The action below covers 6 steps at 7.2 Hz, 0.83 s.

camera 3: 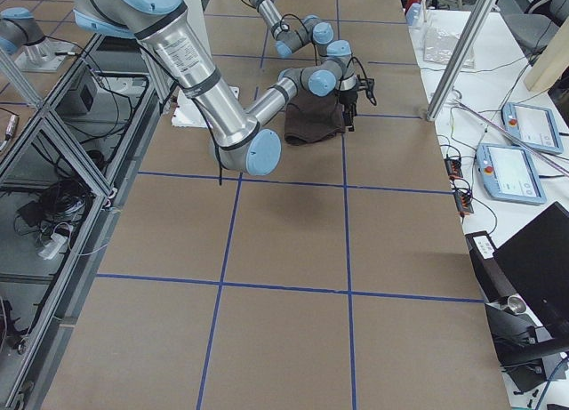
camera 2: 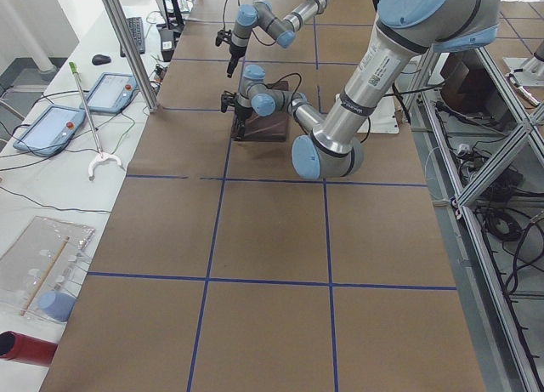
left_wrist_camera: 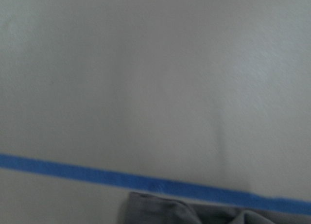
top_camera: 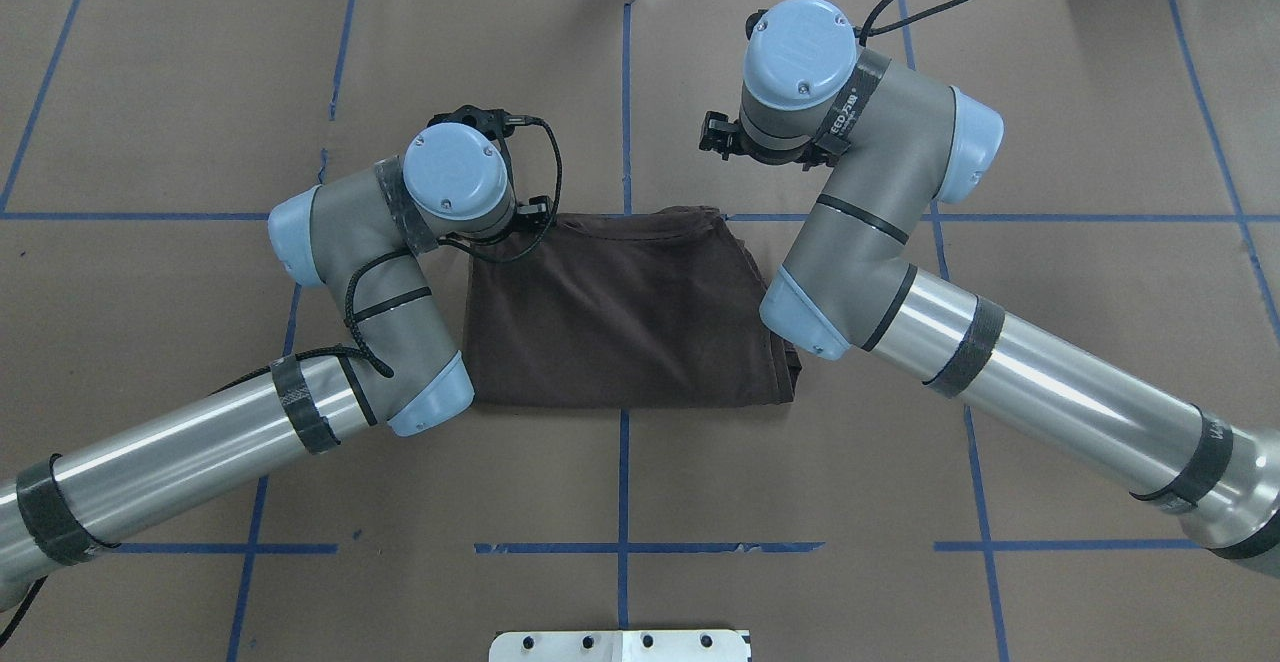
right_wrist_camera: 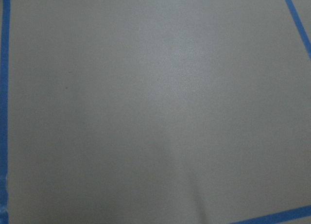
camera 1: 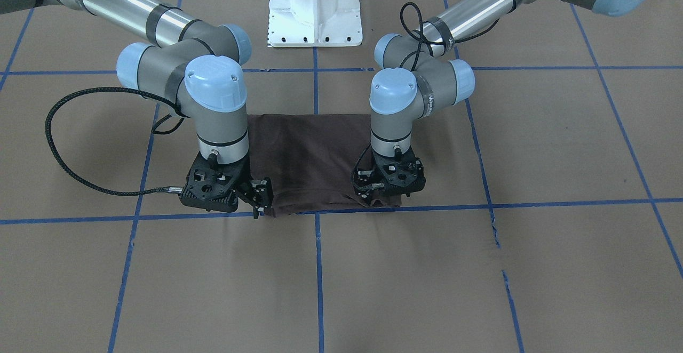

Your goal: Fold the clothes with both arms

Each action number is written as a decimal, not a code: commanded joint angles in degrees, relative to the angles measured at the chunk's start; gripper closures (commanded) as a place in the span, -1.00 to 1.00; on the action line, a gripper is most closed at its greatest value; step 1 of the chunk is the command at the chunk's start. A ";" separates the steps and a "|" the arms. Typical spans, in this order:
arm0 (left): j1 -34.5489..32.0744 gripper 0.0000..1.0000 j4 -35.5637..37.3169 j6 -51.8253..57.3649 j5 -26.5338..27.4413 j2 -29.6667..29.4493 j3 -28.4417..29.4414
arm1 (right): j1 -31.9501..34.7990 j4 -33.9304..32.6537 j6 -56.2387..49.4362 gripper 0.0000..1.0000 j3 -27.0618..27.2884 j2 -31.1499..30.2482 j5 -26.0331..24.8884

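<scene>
The dark brown T-shirt [camera 1: 309,161] lies folded into a flat rectangle on the table, also in the overhead view [top_camera: 620,312]. My left gripper [camera 1: 368,192] is low over the shirt's front corner on the view's right, its fingers look apart, and its wrist hides it from overhead. The left wrist view shows only a strip of the shirt [left_wrist_camera: 194,212] below a blue tape line. My right gripper [camera 1: 260,199] hangs raised beside the shirt's other front corner, open and empty, also in the overhead view [top_camera: 715,134]. The right wrist view shows only bare table.
The brown paper table [top_camera: 1050,142] is marked with a grid of blue tape lines [camera 1: 480,203]. The white pedestal base [camera 1: 315,11] stands behind the shirt. Benches with tablets [camera 2: 110,90] run along the left and right sides of the table.
</scene>
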 commanded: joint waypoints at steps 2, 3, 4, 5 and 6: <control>-2.93 -1.00 -0.28 5.20 0.34 0.48 0.89 | 0.00 0.01 0.04 -1.00 0.02 -0.01 0.00; -3.63 -1.00 -0.37 6.18 0.34 0.57 0.63 | 0.09 0.10 -0.05 -1.00 0.19 -0.01 0.17; -4.77 -1.00 -0.28 8.45 -0.10 0.57 0.10 | 0.09 0.01 -0.05 -1.00 1.06 -0.18 1.57; -5.39 -1.00 -0.20 9.00 -0.54 0.57 -2.25 | 0.87 -0.16 -0.14 -1.00 2.03 -0.53 3.50; -5.57 -1.00 0.59 9.09 -2.54 1.44 -7.24 | 1.92 -0.51 -1.44 -1.00 4.04 -1.32 5.69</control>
